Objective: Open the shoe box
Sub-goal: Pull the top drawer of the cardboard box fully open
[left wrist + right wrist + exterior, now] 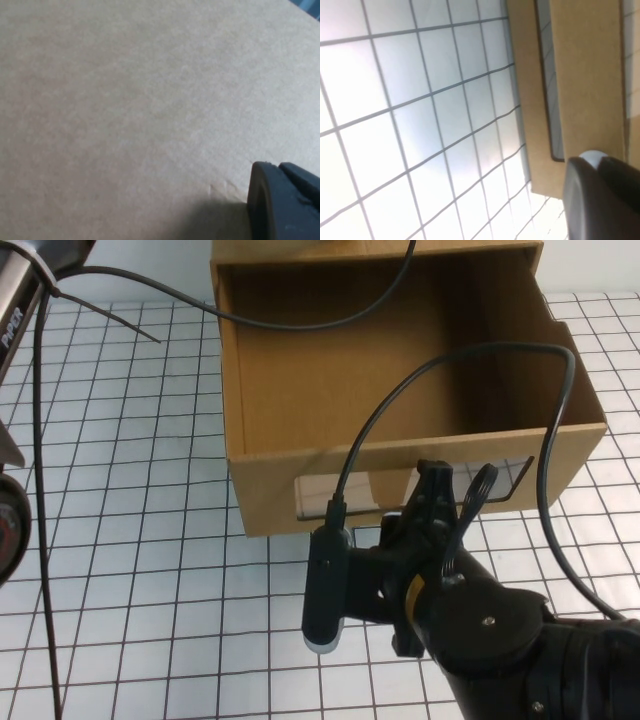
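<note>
The brown cardboard shoe box stands at the middle back of the table, and I look down into its bare inside. Its near wall has a long cut-out window. My right gripper sits just in front of that wall, toward its right half, fingers shut with nothing between them. In the right wrist view the gripper is next to the box wall. My left gripper is hidden in the high view. Its wrist view shows it shut, close against flat cardboard.
The table is covered by a white mat with a dark grid. A black cable hangs across the box's back, and another loops over its right front corner. The left arm stands along the left edge.
</note>
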`<state>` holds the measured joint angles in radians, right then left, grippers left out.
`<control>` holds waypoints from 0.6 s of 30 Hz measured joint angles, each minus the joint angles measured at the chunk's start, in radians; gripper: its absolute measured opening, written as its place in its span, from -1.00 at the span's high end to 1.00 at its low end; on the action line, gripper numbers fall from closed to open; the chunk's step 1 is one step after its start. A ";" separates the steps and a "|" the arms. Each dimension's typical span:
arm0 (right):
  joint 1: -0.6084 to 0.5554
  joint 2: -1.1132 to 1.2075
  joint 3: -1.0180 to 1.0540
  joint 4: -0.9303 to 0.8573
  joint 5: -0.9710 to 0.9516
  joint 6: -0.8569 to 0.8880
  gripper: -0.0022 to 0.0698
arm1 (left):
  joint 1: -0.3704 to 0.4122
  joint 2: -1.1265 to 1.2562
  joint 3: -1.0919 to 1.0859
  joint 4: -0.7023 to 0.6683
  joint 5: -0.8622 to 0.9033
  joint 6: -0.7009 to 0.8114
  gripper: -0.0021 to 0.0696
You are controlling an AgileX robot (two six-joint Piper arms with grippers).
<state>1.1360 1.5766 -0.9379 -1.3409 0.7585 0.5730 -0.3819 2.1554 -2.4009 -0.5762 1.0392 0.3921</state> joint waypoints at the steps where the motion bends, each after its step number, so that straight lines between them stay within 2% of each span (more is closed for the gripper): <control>1: 0.000 0.000 0.000 0.008 0.000 0.000 0.92 | 0.000 0.000 0.000 0.000 0.000 0.000 0.95; 6: 0.000 -0.003 0.000 0.035 0.000 0.000 0.88 | 0.000 0.000 0.000 0.000 0.002 0.000 0.95; 13: 0.042 -0.006 0.002 0.102 0.026 0.000 0.55 | 0.000 0.000 -0.002 0.000 0.004 0.000 0.95; 18: 0.109 -0.006 0.002 0.123 0.081 0.000 0.46 | 0.000 0.000 -0.004 0.000 0.004 0.000 0.95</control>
<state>1.2451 1.5708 -0.9364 -1.2179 0.8392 0.5730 -0.3819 2.1554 -2.4047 -0.5762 1.0430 0.3916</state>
